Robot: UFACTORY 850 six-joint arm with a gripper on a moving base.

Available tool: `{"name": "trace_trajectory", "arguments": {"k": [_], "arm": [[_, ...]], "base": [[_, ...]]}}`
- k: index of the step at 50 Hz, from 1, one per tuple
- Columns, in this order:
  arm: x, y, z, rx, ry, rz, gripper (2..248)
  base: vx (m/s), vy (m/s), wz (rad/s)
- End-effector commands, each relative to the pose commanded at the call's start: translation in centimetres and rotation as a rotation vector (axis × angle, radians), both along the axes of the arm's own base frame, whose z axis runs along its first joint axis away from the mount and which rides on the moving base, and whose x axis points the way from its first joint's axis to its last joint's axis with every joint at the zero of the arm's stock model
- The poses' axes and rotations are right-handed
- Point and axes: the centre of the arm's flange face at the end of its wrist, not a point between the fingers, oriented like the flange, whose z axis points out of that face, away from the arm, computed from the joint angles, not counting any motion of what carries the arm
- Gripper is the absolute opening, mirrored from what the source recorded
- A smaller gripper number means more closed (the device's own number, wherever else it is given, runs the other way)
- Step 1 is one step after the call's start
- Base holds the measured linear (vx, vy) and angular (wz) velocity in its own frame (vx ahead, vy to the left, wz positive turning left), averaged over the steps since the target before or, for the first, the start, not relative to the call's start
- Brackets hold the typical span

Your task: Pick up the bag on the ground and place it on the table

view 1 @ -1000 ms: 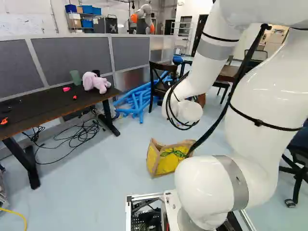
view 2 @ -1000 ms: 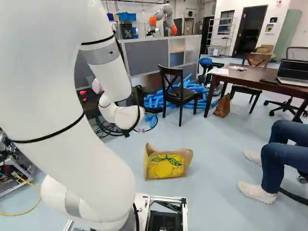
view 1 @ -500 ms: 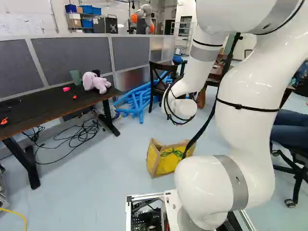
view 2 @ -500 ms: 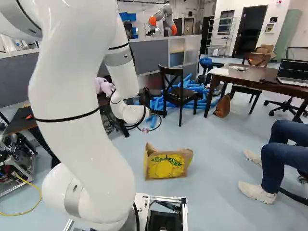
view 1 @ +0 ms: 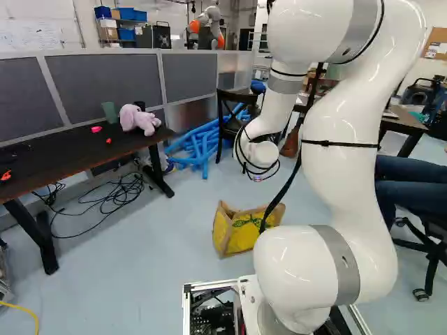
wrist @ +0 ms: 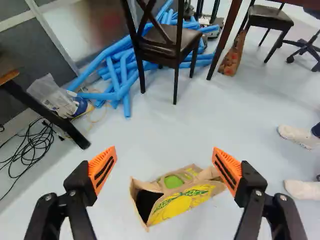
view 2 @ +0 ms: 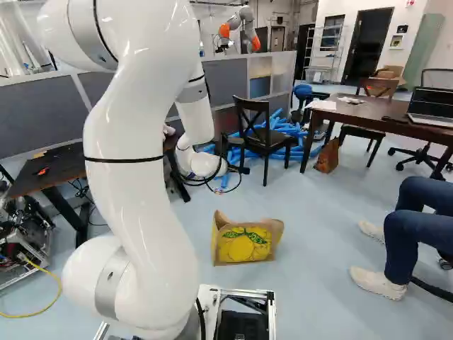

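Left base view: bag (view 1: 244, 239) sits on floor (view 1: 140, 279), table (view 1: 70, 155) at its 10 o'clock; gripper (wrist: 164, 149) spread wide, 0 of 2 steps done: grasp-and-lift, then placement.

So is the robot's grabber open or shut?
Open. In the wrist view, the grabber has its two orange pads wide apart, with nothing pinched between them, not even the bag.

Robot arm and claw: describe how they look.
The arm is glossy white, with rounded joints, grey bands and thin black ties; black cables run along it. The claw is black, with two jointed fingers and ridged orange pads with dark slots.
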Motion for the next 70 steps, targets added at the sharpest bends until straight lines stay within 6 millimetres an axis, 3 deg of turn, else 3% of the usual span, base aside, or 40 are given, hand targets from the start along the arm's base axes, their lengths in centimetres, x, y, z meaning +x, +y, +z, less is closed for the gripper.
{"name": "trace_trajectory", "arguments": {"k": [10, 28, 70], "arm": [[1.3, -0.1, -1.6, 0.010, 0.041, -0.009, 247], [1.6, -0.1, -4.2, 0.035, 0.125, -0.024, 247], [2.7, -0.2, -9.6, 0.339, 0.140, -0.325, 247]], "base": [[0.000, 0.000, 0.000], [0.000, 0.000, 0.000], [0.000, 0.000, 0.000]]}}
